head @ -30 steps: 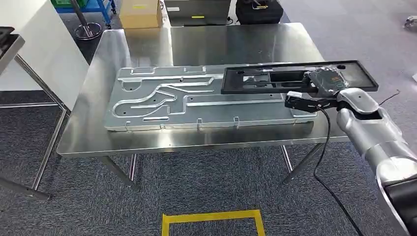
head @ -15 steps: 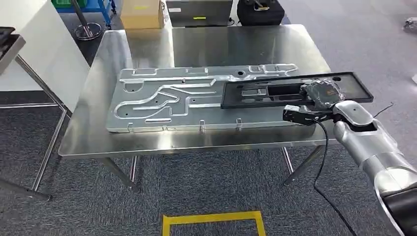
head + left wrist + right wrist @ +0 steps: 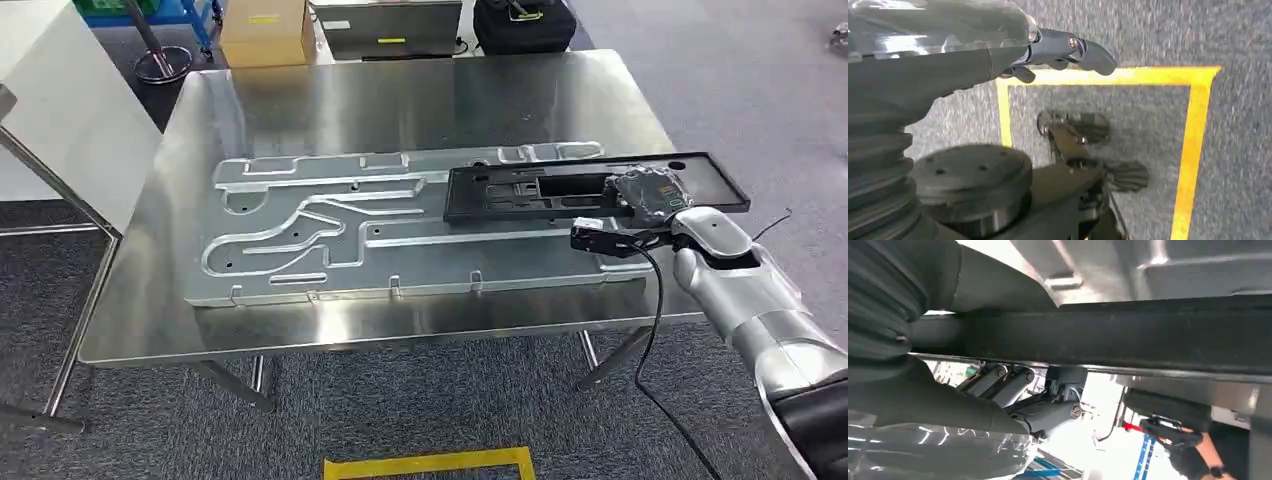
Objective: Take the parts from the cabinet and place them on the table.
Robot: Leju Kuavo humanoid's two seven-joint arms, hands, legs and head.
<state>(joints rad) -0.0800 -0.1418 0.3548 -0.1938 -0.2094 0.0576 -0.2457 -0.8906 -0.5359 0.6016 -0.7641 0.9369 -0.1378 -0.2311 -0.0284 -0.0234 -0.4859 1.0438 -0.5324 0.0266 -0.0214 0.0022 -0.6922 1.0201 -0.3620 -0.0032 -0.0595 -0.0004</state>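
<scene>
A long black frame part [image 3: 520, 193] is held level just above the steel table [image 3: 400, 100], over the right end of a large stamped silver panel [image 3: 330, 225] that lies flat there. My right hand [image 3: 650, 195] grips the frame near its right end, thumb on one face and fingers [image 3: 1013, 382] on the other. In the right wrist view the frame [image 3: 1128, 340] crosses the picture as a dark bar with the silver panel [image 3: 1168, 270] beyond it. My left hand [image 3: 1058, 52] hangs over the carpet, fingers open and holding nothing.
A white panel [image 3: 60, 110] leans at the table's left. Behind the table are a cardboard box [image 3: 262, 32], a grey case [image 3: 385, 28] and a black bag [image 3: 522, 22]. A yellow floor marking [image 3: 430, 463] lies on the carpet in front. A cable [image 3: 655, 330] hangs from my right wrist.
The camera has moved closer to the table, so the scene sits lower and further left. My right hand has carried the black frame lower over the silver panel's right end.
</scene>
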